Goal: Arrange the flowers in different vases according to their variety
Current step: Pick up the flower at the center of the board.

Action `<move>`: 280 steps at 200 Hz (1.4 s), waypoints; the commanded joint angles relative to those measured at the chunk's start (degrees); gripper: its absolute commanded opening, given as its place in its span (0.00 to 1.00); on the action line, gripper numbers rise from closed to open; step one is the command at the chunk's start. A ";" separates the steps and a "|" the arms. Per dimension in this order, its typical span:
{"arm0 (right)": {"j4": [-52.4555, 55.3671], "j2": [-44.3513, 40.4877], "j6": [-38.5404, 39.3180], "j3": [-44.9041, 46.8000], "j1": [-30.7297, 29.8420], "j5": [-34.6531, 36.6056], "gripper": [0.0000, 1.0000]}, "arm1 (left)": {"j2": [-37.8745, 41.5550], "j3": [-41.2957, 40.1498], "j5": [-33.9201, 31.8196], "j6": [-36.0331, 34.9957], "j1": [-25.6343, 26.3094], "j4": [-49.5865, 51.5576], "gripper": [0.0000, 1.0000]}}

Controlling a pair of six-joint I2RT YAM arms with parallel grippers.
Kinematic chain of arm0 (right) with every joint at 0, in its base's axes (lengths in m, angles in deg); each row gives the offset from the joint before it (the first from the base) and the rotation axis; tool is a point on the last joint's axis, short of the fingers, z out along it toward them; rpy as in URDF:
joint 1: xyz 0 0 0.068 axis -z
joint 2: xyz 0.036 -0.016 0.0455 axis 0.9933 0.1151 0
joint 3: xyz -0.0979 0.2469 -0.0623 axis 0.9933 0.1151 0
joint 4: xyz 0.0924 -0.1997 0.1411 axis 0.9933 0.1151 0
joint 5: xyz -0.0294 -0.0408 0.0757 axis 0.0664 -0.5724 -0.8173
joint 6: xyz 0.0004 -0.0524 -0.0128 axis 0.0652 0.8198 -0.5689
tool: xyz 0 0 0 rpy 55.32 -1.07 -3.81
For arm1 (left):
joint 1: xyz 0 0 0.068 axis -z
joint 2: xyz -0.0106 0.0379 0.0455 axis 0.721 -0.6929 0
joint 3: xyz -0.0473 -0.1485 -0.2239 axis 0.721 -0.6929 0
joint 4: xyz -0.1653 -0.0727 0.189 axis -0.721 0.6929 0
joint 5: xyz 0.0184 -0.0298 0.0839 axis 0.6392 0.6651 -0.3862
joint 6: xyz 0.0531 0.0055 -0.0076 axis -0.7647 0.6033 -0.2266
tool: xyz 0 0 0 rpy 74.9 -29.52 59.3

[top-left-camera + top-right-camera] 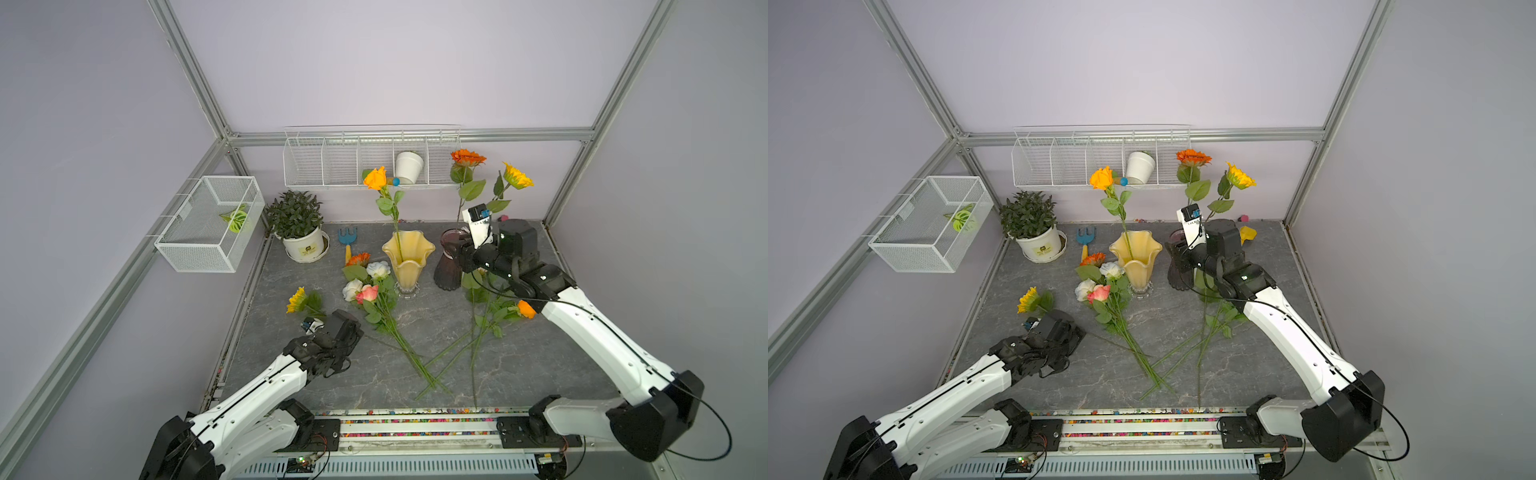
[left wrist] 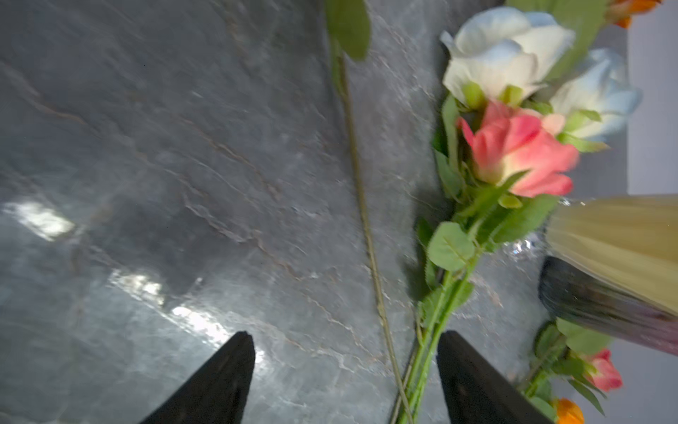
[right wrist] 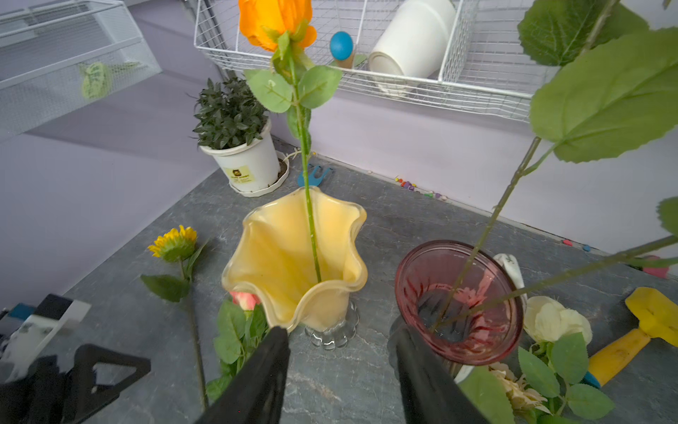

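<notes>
Beside the purple vase (image 1: 445,272) holding two sunflowers (image 1: 517,176), the right tool (image 3: 339,341) is hanging empty, jaws apart. The left tool (image 2: 345,348), also apart, is hovering over roses (image 2: 513,154) on the surface (image 2: 146,147), probably needing one stem gripped for the yellow vase (image 3: 279,257).

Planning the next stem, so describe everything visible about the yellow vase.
The yellow vase stands upright on the table, glossy and glass-like, narrow below and flaring to a wavy rim, on a clear scalloped foot. It holds one orange rose, whose stem leans at the far rim. The purple vase stands beside it, apart.
</notes>
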 commanded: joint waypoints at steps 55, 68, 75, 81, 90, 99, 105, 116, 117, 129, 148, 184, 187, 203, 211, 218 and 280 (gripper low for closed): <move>1.43 -2.13 -2.78 5.67 -1.32 -6.69 0.42 | -9.32 4.29 -0.57 -2.35 -11.43 -1.21 0.81; 1.09 -2.56 -3.30 6.55 -1.89 -6.60 0.40 | -12.09 4.69 -0.05 -2.53 -11.65 -3.34 0.81; 0.75 -2.83 -3.55 7.07 -2.15 -6.60 0.39 | -13.53 5.03 0.07 -2.40 -11.66 -4.27 0.81; 0.56 -3.15 -3.84 7.62 -2.35 -6.60 0.39 | -14.80 5.46 -0.01 -2.16 -11.69 -4.73 0.80; 0.17 -3.50 -4.11 8.30 -2.61 -6.60 0.38 | -16.69 6.37 -0.24 -1.31 -11.74 -4.56 0.79; -0.12 -3.87 -4.43 8.86 -2.74 -6.58 0.37 | -18.54 7.53 -0.72 -0.79 -11.79 -3.91 0.79; -0.28 -4.06 -4.64 9.26 -2.76 -6.53 0.36 | -19.84 8.41 -1.10 -0.92 -11.83 -3.55 0.78; -0.54 -4.57 -5.14 9.91 -2.84 -6.58 0.35 | -22.08 9.55 -1.70 -1.03 -11.83 -3.21 0.78; -0.56 -4.58 -5.15 10.01 -2.84 -6.59 0.35 | -22.25 9.66 -1.69 -1.03 -11.83 -3.21 0.79; -0.77 -5.26 -5.50 10.73 -2.88 -6.52 0.34 | -24.43 10.32 -1.85 -1.04 -11.91 -3.87 0.78; -1.15 -6.42 -6.10 12.08 -2.84 -6.26 0.32 | -28.17 11.32 -1.59 -0.78 -12.09 -4.37 0.76; -1.47 -8.97 -6.41 14.95 -2.84 -5.40 0.29 | -35.12 13.77 -1.09 -0.82 -12.16 -1.86 0.68; -1.47 -9.11 -6.41 15.09 -2.85 -5.37 0.28 | -35.61 13.86 -1.03 -0.84 -12.18 -1.76 0.67; -1.12 -9.82 -6.13 15.80 -2.84 -5.13 0.27 | -37.96 14.42 -0.54 -0.86 -12.18 -1.58 0.57; -0.97 -10.02 -6.13 16.06 -2.88 -5.03 0.26 | -39.18 14.93 -0.28 -0.86 -12.17 -1.47 0.52; -0.86 -10.15 -6.13 16.17 -2.84 -4.98 0.26 | -40.50 15.63 -0.03 -0.93 -12.18 -0.87 0.49; -1.02 -9.79 -6.40 16.54 -2.84 -5.81 0.22 | -49.98 23.16 3.67 -2.88 -12.31 5.62 0.36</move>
